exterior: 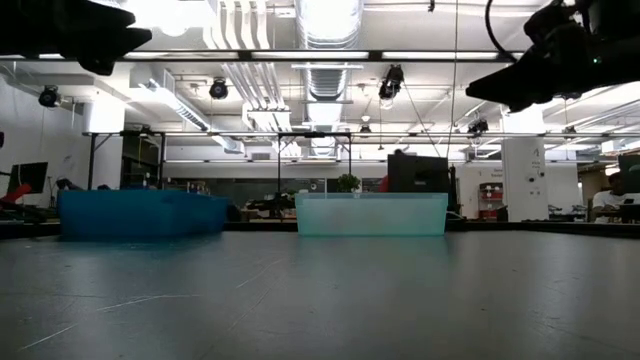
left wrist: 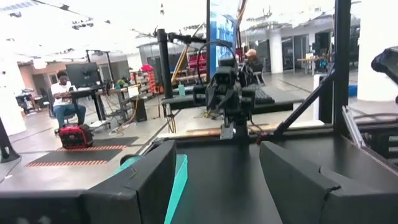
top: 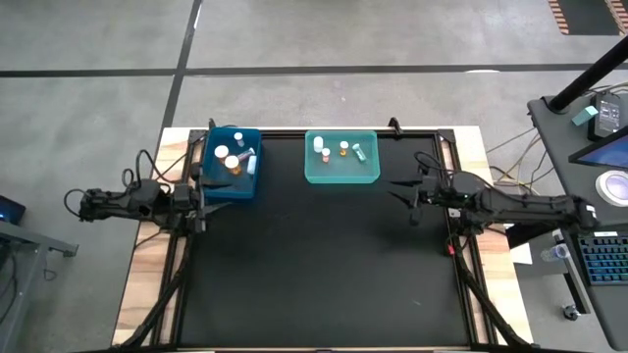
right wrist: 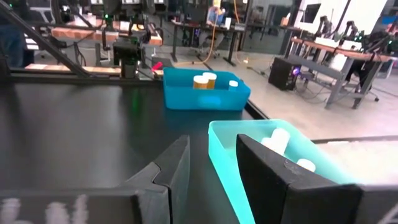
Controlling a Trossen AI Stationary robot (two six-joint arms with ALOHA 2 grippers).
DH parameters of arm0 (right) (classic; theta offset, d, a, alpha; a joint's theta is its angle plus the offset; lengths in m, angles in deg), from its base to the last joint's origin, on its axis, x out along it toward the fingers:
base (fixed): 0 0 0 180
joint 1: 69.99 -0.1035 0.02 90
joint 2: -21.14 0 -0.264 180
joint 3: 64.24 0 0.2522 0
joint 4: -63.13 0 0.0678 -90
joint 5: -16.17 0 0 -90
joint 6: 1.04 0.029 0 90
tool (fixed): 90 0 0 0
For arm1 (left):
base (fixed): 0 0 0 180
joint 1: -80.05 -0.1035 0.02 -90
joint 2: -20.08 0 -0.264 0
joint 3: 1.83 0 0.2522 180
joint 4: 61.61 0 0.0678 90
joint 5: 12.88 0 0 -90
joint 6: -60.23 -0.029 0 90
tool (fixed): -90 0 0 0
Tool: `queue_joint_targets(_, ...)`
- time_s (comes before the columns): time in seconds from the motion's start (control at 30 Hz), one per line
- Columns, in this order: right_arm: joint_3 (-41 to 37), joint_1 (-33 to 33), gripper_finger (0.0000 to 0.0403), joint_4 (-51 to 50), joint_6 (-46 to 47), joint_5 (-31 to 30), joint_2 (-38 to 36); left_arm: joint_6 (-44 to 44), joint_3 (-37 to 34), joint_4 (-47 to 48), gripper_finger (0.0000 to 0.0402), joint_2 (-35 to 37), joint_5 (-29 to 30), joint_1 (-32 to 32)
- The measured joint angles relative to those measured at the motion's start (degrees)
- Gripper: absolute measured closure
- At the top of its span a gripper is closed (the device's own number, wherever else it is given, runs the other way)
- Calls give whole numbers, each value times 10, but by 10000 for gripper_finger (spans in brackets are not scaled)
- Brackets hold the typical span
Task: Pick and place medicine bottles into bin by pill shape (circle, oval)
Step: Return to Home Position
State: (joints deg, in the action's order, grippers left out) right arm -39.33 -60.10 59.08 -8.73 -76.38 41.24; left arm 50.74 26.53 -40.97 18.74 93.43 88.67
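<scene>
Blue bin (top: pixel 232 194) sits at the far edge by the left corner, packed with bottles (top: pixel 234 162), with more in the teal bin (top: pixel 341 178) at mid far edge. Can't spot any loose on the table (top: pixel 324 275). Found the left gripper (left wrist: pixel 217 158) just beside the blue bin and the right gripper (right wrist: pixel 212 149) near the teal bin, jaws on both spread wide, gripping nothing. Looks like nothing to reach for, so just tuck back.

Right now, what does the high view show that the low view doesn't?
Only the high view: medicine bottles inside the blue bin and the light blue bin, and the left gripper and right gripper open at either side. Only the low view: the room and ceiling behind. Both: the bins, the black table, dark parts of the arms.
</scene>
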Motion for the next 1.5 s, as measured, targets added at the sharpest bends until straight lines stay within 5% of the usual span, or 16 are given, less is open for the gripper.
queue_joint_targets(0.8,-25,0,297,-154,-5,0,-201,1,0,2,185,-7,2,0)
queue_joint_targets(1.07,-74,0,314,-141,0,1,-201,13,-22,-11,185,-5,2,0)
queue_joint_targets(1.5,-104,3,351,-81,8,39,-186,46,-141,-157,185,-2,3,0)
